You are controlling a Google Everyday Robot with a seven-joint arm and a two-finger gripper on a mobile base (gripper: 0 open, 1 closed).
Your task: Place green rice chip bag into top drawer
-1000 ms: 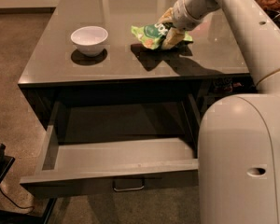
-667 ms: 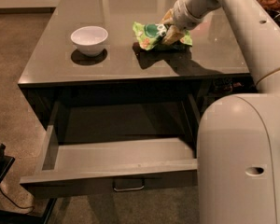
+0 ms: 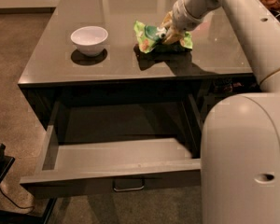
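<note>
Dim overhead light, pale glare on the tabletop [image 3: 116, 3] at top centre, dark shadows under the bowl [image 3: 89, 37] and under the gripper [image 3: 167, 31] clamping the green bag [image 3: 146, 35] upper right of centre, drawer [image 3: 84, 183] recess near black.

No text, brand or number can be read anywhere; the print on the green rice chip bag [image 3: 149, 35] is too small to make out. The gripper [image 3: 169, 31], at that bag over the bench [image 3: 56, 66], carries no legible label
</note>
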